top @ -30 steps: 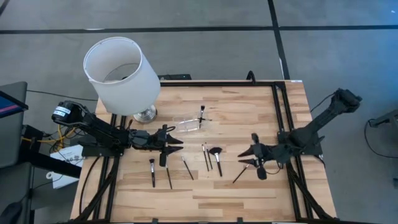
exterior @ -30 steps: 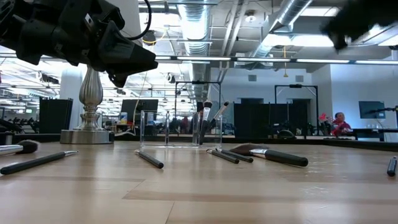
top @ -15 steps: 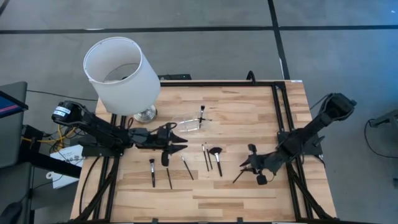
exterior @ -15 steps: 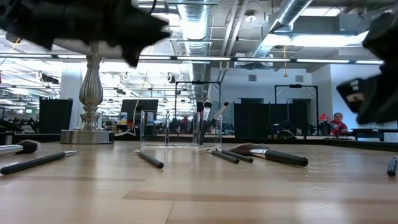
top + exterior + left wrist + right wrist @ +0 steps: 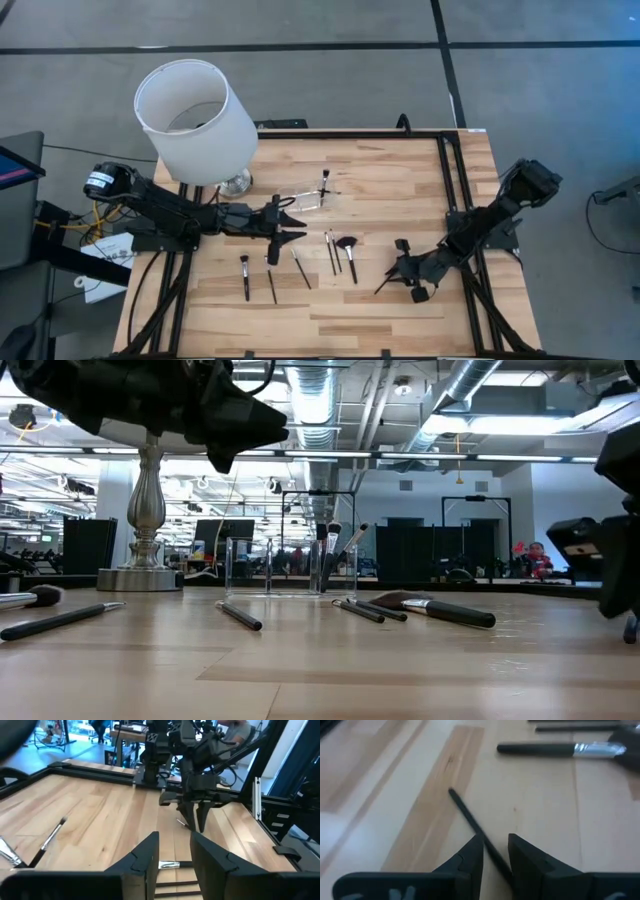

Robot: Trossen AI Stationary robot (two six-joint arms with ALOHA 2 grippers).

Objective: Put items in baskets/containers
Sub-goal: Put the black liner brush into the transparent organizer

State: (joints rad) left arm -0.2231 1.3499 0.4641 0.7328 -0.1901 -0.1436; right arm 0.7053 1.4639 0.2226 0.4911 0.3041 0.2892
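While two or three slim black-handled makeup brushes are standing in the clear plastic holder (image 5: 312, 197) mid-table, some six are lying loose on the wood; right gripper (image 5: 402, 276), jaws narrowly parted, is straddling one thin black brush (image 5: 470, 822); left gripper (image 5: 291, 222) is hovering, narrowly parted, empty.

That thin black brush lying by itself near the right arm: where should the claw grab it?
Probably mid-handle, at a slant from above. The brush lies flat on the table, slim and slanted, so fingers should straddle it crosswise. The right gripper is lined up that way, open, with the handle running between its fingers.
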